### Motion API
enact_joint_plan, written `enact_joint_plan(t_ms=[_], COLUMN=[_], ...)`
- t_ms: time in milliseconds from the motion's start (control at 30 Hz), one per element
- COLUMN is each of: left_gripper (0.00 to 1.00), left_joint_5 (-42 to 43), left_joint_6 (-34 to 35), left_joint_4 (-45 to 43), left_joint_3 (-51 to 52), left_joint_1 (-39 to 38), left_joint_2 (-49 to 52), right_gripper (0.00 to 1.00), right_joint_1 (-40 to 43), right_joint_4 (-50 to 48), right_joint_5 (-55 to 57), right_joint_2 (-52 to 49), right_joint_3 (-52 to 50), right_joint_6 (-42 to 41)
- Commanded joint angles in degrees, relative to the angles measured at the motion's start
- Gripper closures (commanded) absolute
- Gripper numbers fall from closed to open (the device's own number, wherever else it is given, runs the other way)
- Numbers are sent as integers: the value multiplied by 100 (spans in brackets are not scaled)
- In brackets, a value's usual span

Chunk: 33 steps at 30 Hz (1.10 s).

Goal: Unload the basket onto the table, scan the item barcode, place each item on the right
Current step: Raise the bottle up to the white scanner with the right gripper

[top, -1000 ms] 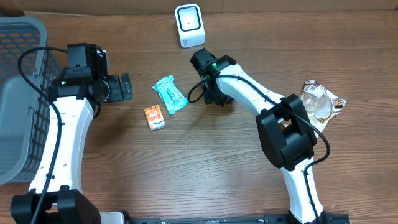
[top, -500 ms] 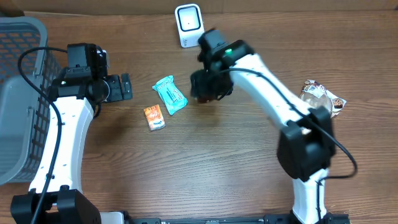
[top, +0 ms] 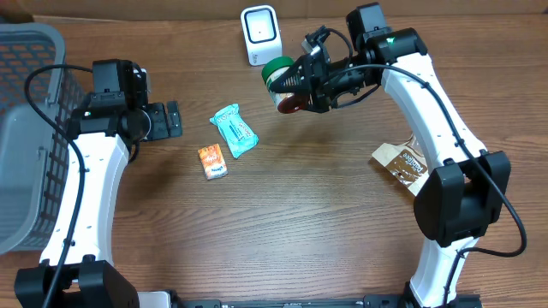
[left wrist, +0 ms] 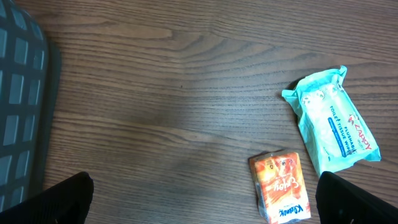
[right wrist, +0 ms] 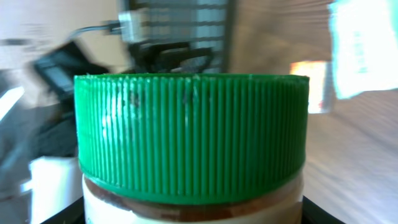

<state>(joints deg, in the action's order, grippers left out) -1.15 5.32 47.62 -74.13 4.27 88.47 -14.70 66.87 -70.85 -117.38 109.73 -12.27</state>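
Overhead, back edge: my right gripper (top: 301, 84) is clamped on the jar (top: 281, 85), which is lifted and tipped sideways, green lid (top: 276, 68) just beside the scanner (top: 259, 34).
Overhead, left side: my left gripper (top: 169, 120) has its jaws wide apart and holds nothing, between the basket (top: 26, 51) and the teal tissue pack (top: 234, 130).
Overhead, table: orange packet (top: 212, 161) near the teal tissue pack; brown packet (top: 402, 161) by my right arm.
Left wrist: teal tissue pack (left wrist: 333, 121) and orange packet (left wrist: 281, 186) lie flat, almost touching; basket (left wrist: 18, 106) at left.
Right wrist: green lid (right wrist: 191, 134) fills the view, pale jar body below it; background blurred.

Left arm (top: 90, 184) raised, jaws wide apart; right arm (top: 428, 94) outstretched, jaws clamped on a jar (top: 281, 79).
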Motion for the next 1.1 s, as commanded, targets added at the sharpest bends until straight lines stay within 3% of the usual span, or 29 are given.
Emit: enact_joint_plan(t_ms=[0, 267, 567, 767, 1067], left_gripper=[0, 1, 0, 0, 0], left_joint_5=[-55, -55, -55, -55, -55], left_joint_6=[-170, -170, -170, -170, -170], left_joint_4=[0, -2, -2, 0, -2], left_joint_3=[9, 9, 9, 9, 9], left_joint_1=[22, 22, 22, 22, 22], left_joint_2=[39, 39, 39, 39, 39], right_gripper=[36, 35, 35, 50, 48], right_joint_1=[33, 44, 374, 535, 557], right_joint_4=[-37, -55, -57, -57, -256], right_joint_5=[-1513, -1910, -1904, -1904, -1891], right_joint_2=[144, 144, 144, 144, 144], right_joint_3=[125, 125, 125, 125, 125], right_joint_6=[79, -372, -1867, -2636, -3460])
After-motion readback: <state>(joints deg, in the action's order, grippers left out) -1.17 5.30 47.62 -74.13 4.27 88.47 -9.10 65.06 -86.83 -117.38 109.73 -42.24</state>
